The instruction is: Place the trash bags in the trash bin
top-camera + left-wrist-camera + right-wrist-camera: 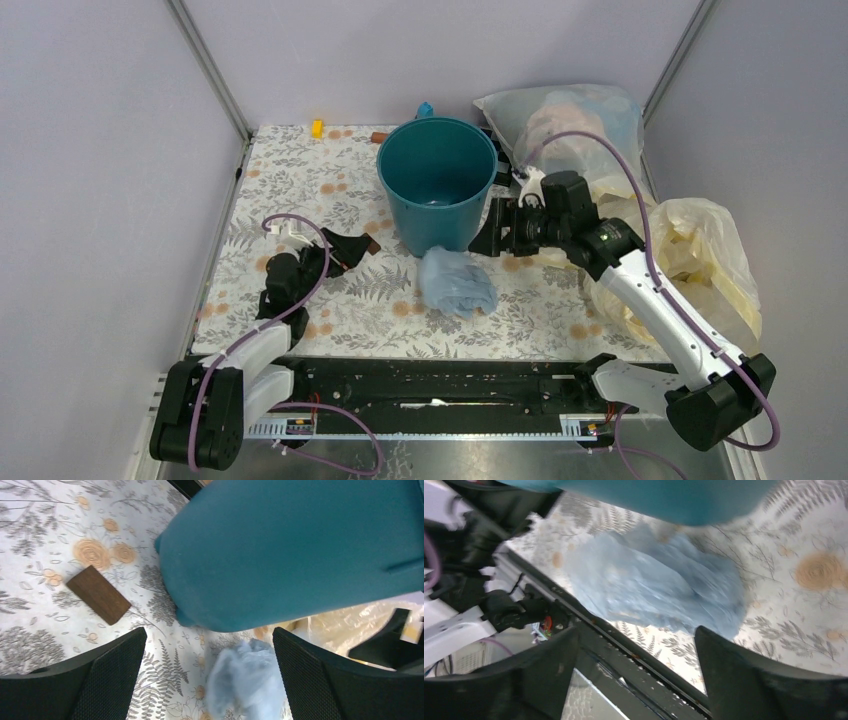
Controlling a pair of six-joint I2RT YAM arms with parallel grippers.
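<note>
The crumpled light-blue trash bag (456, 281) lies on the floral cloth just in front of the teal trash bin (437, 182), which stands upright and open. My left gripper (350, 247) is open and empty, left of the bag and the bin. In the left wrist view the bag (250, 680) lies ahead between the open fingers (112, 675), below the bin wall (290, 550). My right gripper (490, 235) is open and empty beside the bin's right side, above and right of the bag. The right wrist view shows the bag (654, 585) under the bin (664, 497).
A stuffed whitish bag (575, 120) sits behind the right arm and a bulky pale-yellow bag (690, 260) at the right edge. A small brown block (98, 594) lies left of the bin. Small yellow (317, 127) and brown pieces lie along the back edge.
</note>
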